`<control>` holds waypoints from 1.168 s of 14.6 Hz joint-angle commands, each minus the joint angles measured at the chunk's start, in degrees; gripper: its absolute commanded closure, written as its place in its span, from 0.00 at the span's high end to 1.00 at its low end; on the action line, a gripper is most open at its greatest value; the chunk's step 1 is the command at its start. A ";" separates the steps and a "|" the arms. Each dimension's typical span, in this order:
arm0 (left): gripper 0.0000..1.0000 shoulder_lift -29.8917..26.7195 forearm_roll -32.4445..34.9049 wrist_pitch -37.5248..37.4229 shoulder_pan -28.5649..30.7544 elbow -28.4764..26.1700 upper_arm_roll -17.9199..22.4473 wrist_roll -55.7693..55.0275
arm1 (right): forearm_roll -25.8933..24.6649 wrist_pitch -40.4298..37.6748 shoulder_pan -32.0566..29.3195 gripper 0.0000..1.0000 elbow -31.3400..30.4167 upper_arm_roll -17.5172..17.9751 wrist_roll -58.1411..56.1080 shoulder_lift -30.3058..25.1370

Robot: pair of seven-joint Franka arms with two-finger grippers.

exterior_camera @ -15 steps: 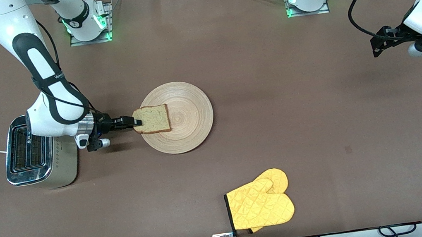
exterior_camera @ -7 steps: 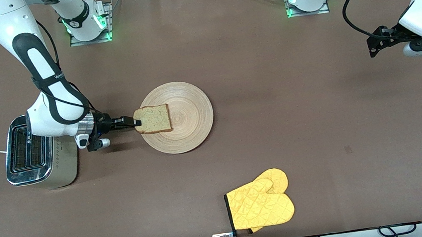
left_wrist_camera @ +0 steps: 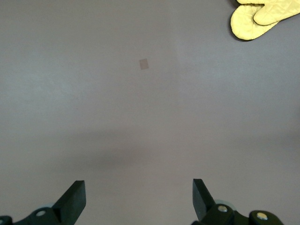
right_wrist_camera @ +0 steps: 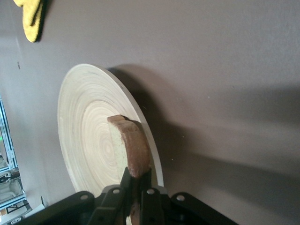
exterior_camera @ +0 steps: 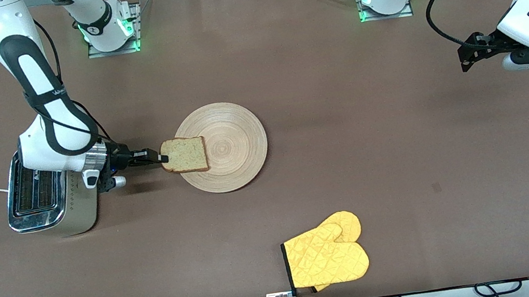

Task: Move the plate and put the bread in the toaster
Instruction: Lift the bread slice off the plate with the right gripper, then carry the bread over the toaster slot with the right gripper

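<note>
While the right tool (exterior_camera: 160, 158) is pinching the bread (exterior_camera: 185, 155) by its crust, above the plate's (exterior_camera: 237, 144) nine-o'clock rim.
Gripping so thinly, it is risking a tear or droop en route to the toaster (exterior_camera: 43, 194); the left tool (left_wrist_camera: 139, 199) is waiting, spread open.

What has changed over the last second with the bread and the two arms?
The right gripper, shut on the bread, has drawn it toward the toaster, so the slice now overhangs the plate rim. The right arm has shifted toward the toaster too. The left gripper, open over bare table at the left arm's end, has barely moved. Plate, toaster and mitt have stayed put.
</note>
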 commanded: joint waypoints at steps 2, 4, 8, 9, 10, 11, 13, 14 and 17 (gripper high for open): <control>1.00 -0.60 -1.24 -0.85 -0.06 0.39 0.10 0.63 | -3.90 -0.74 -0.33 0.00 -0.79 -1.58 3.19 -6.66; 1.00 -0.60 -1.24 -0.94 -0.06 0.39 0.10 0.72 | -14.42 -5.98 -0.51 0.00 4.19 -2.20 13.36 -8.43; 1.00 -0.60 -1.24 -1.20 -0.06 0.31 0.10 0.98 | -29.48 -23.55 -1.38 0.00 19.92 -5.36 25.28 -8.00; 1.00 -0.60 -1.24 -1.98 -0.06 0.39 0.01 0.98 | -32.90 -29.42 -2.00 0.00 24.48 -6.15 26.07 -7.99; 1.00 -0.60 -1.24 -2.08 -0.14 0.48 -0.08 0.72 | -36.24 -34.44 -2.79 0.00 28.61 -6.77 27.81 -7.82; 1.00 -0.60 -1.24 -2.17 -0.14 0.48 -0.08 0.72 | -39.23 -39.10 -3.32 0.00 33.27 -6.95 28.79 -6.95; 1.00 -0.43 -1.33 -2.17 -0.23 0.48 -0.08 0.89 | -44.51 -48.08 -5.07 0.00 42.41 -6.95 28.89 -4.49; 1.00 -0.25 -1.33 -2.60 -0.23 0.48 -0.08 0.98 | -46.71 -51.42 -5.60 0.00 47.33 -6.95 28.80 -2.83; 1.00 -0.16 -1.42 -3.05 -0.23 0.48 -0.08 0.98 | -56.54 -55.85 -5.52 0.00 58.08 -6.78 27.75 1.31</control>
